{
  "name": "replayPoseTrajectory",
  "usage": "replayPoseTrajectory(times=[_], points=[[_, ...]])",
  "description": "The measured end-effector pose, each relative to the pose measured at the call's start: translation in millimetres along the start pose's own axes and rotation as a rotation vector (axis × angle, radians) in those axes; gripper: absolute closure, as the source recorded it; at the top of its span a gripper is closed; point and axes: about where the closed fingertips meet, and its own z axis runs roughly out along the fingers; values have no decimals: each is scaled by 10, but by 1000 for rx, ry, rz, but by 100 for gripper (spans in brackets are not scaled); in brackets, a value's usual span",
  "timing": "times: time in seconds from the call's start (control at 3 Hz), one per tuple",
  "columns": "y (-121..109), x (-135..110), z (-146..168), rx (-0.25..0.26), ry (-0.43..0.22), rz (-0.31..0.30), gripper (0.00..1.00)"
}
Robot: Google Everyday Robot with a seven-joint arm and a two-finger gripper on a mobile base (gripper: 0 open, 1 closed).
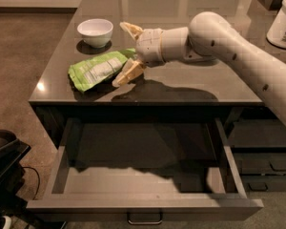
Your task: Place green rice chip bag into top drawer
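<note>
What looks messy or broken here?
Nothing is spilled or broken. The green rice chip bag lies flat and slanted on the counter, with the open gripper at its right end. The top drawer is pulled out, and the white bowl sits upright.

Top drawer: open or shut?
Open: top drawer pulled out, interior showing. The tool sits open at one end of the green rice chip bag.

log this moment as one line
phase: reaching | gripper: open, at end of chip bag | chip bag: flat on counter, not held | drawer: open
</note>
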Motion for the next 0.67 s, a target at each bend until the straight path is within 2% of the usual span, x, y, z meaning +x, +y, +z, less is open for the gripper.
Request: replayPoseTrajectory(times=[0.67], points=[[82, 103, 310, -36, -6, -84, 0]])
